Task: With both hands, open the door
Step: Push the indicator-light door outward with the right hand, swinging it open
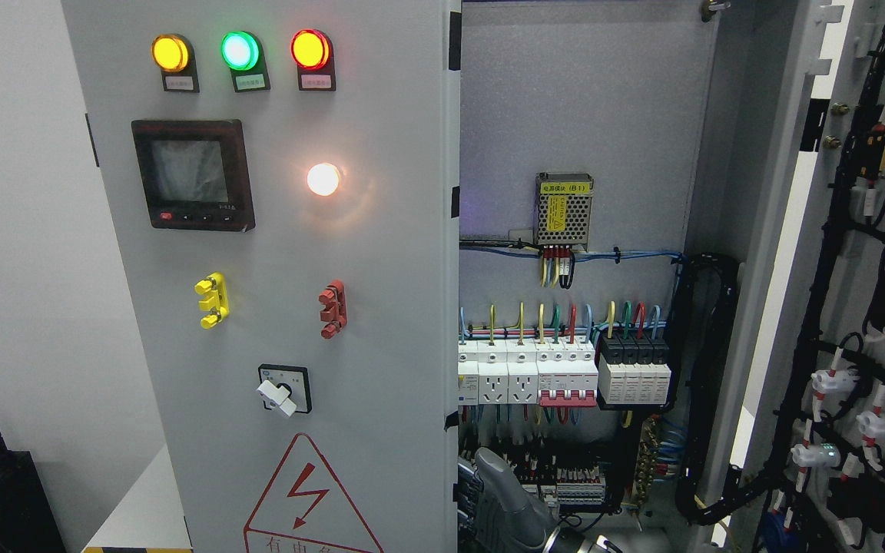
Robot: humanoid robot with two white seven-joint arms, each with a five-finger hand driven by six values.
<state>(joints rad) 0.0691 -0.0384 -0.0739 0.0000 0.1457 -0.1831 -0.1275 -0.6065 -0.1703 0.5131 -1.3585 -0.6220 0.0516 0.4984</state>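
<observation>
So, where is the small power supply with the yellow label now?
In the head view, the power supply sits on the cabinet's back panel, right of the left door, above the row of breakers.

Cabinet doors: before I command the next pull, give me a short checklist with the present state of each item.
1. Right door swung open, wired inner side showing: ok.
2. Left door swung open: not ok; its panel of lamps and switches faces the camera.
3. Right hand placed at the left door's inner edge, low down: ok.
4. Firm hold on that edge: cannot tell; the contact is hidden.
5. Left hand ready on the door: not ok; it is out of view.
6. Right hand apart from the breaker row: ok; it sits below it.
</observation>
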